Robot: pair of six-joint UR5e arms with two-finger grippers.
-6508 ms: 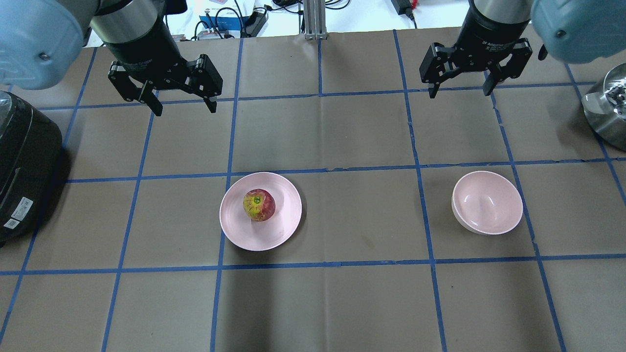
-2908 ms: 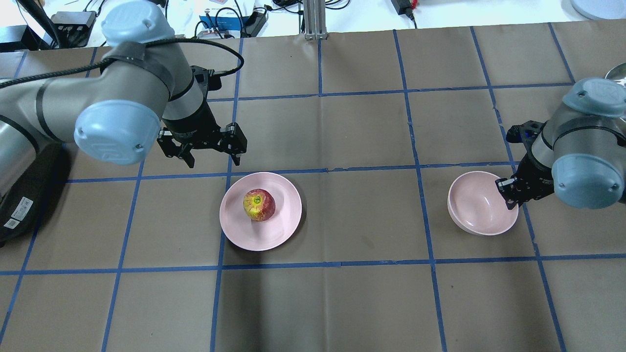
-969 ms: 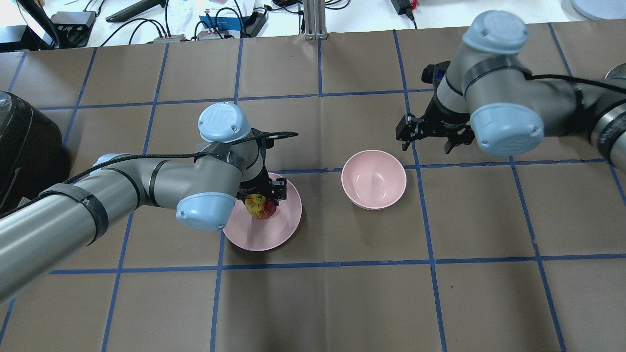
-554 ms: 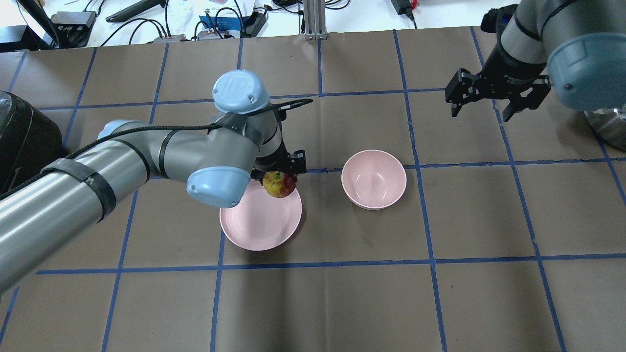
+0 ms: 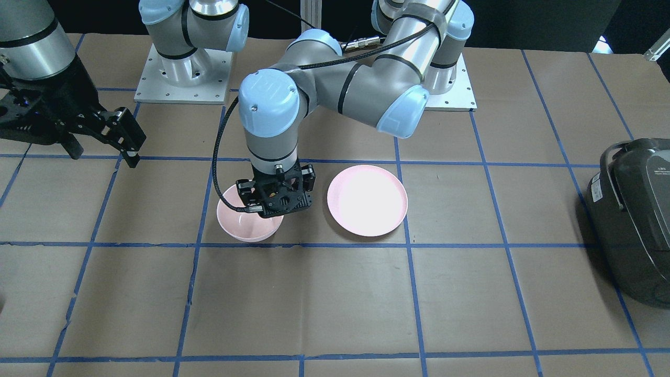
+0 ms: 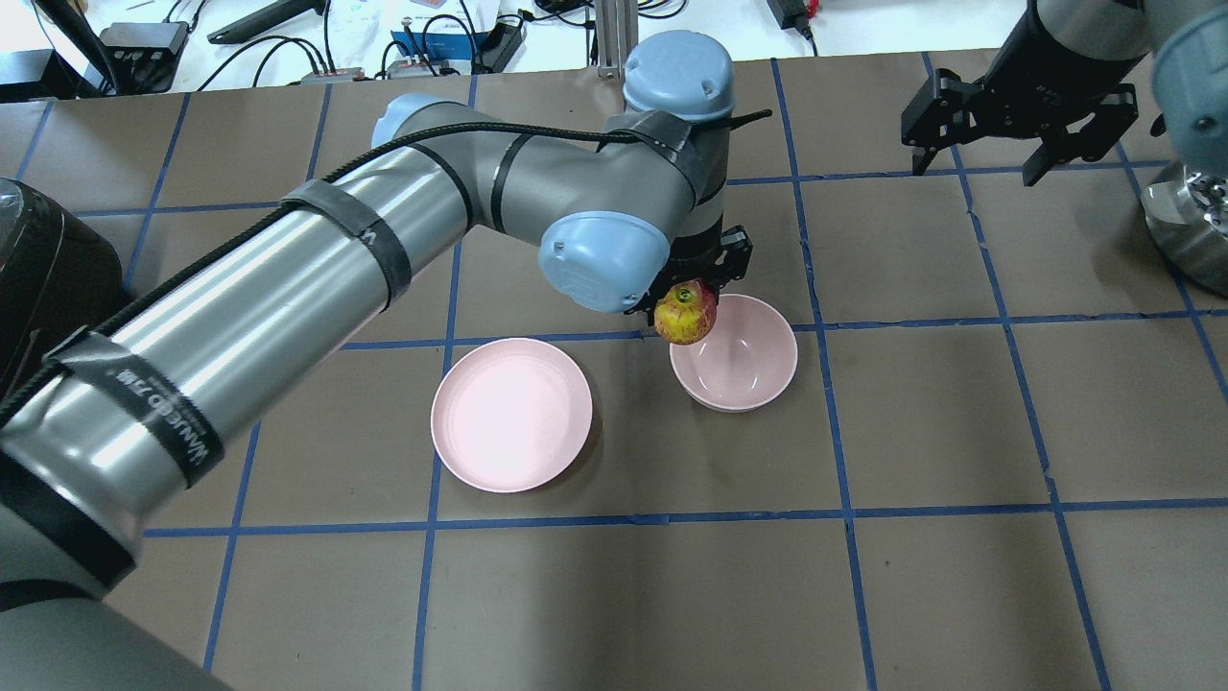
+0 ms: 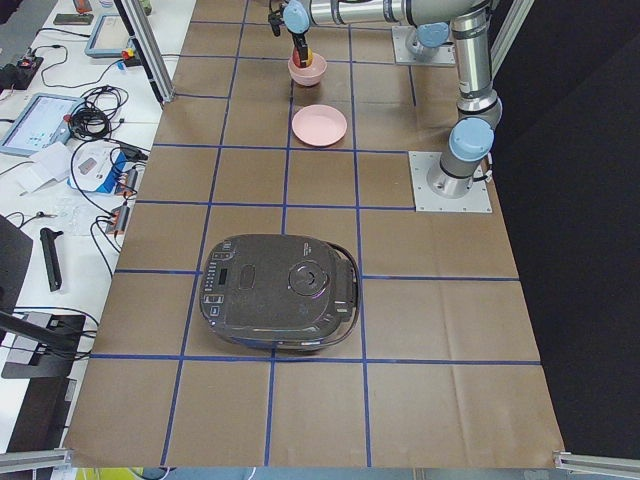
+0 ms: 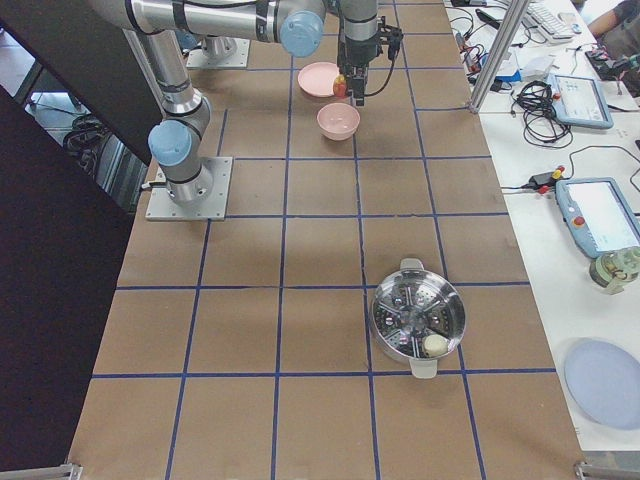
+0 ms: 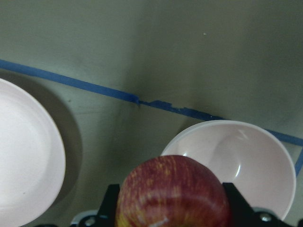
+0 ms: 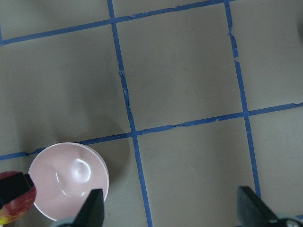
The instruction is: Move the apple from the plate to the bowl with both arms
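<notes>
My left gripper is shut on the red apple and holds it in the air over the rim of the pale pink bowl on the plate's side. In the left wrist view the apple sits between the fingers, with the bowl just beyond it. The pink plate lies empty left of the bowl. My right gripper is open and empty, high at the far right, well away from the bowl. The front view shows the left gripper over the bowl.
A black rice cooker stands at the table's left edge. A steel steamer pot stands at the right edge. Cables and devices lie beyond the far edge. Blue tape lines grid the brown table cover.
My left arm has carried the apple to the right, from above the plate's far rim to above the bowl's rim. The right gripper has moved slightly farther back and right, still open.
</notes>
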